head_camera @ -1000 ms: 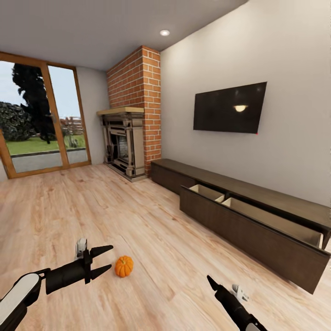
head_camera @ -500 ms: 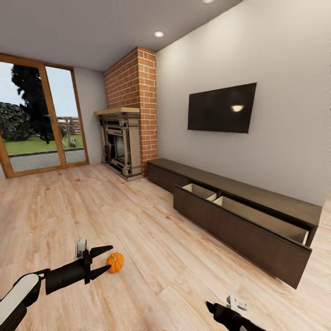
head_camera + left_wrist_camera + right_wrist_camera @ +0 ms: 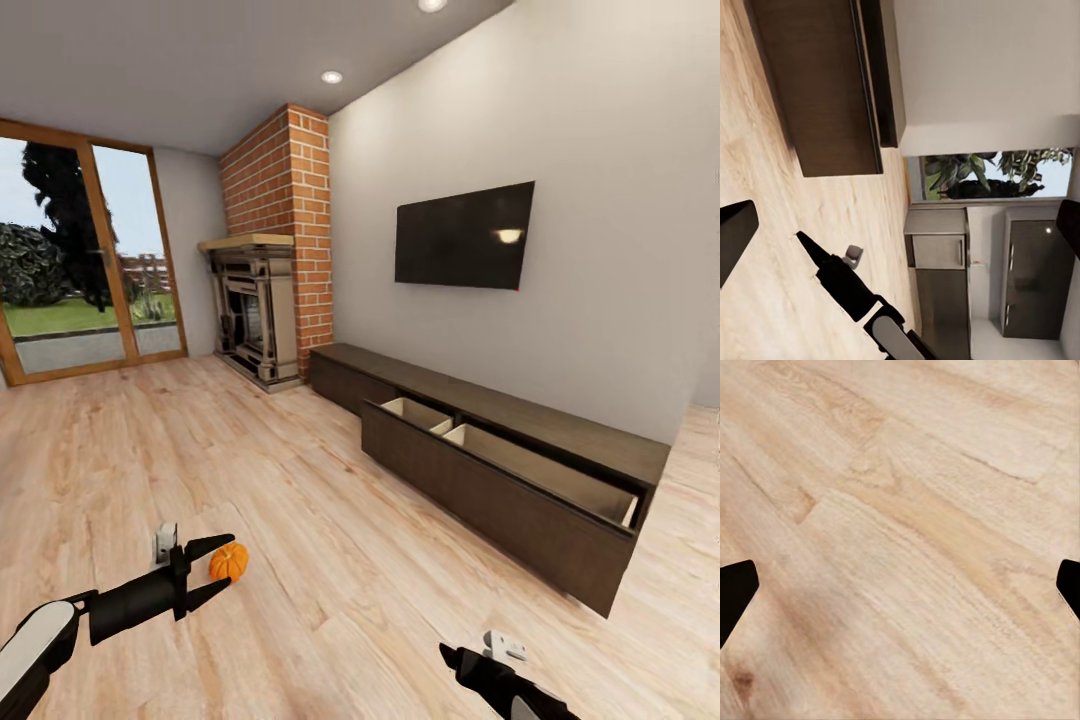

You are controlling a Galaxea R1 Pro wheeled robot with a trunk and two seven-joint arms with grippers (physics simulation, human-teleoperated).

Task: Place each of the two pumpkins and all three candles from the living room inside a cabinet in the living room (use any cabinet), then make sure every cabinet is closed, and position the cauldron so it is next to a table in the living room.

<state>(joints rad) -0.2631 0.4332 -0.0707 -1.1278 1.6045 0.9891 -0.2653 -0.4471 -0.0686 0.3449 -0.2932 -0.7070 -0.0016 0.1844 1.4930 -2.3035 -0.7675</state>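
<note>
One small orange pumpkin (image 3: 229, 563) lies on the wood floor. In the head view it shows between the spread fingers of my left gripper (image 3: 227, 562), which hangs open above the floor and holds nothing. The left wrist view has that gripper's dark fingertips (image 3: 735, 240) far apart. My right gripper (image 3: 455, 660) is low at the picture's bottom, and in its wrist view it stands open (image 3: 900, 592) over bare floorboards. The long dark-brown cabinet (image 3: 480, 500) runs along the right wall with a drawer pulled out, its pale inside (image 3: 530, 465) showing nothing in it.
A brick chimney with a fireplace (image 3: 255, 310) stands in the far corner left of the cabinet. A black TV (image 3: 462, 235) hangs above the cabinet. Glass doors (image 3: 70, 270) fill the far left wall. Dark kitchen cupboards (image 3: 945, 259) appear in the left wrist view.
The whole picture has shifted left, so the camera has moved. The pumpkin now lines up between the left fingers instead of to their right. The right arm sits lower in view.
</note>
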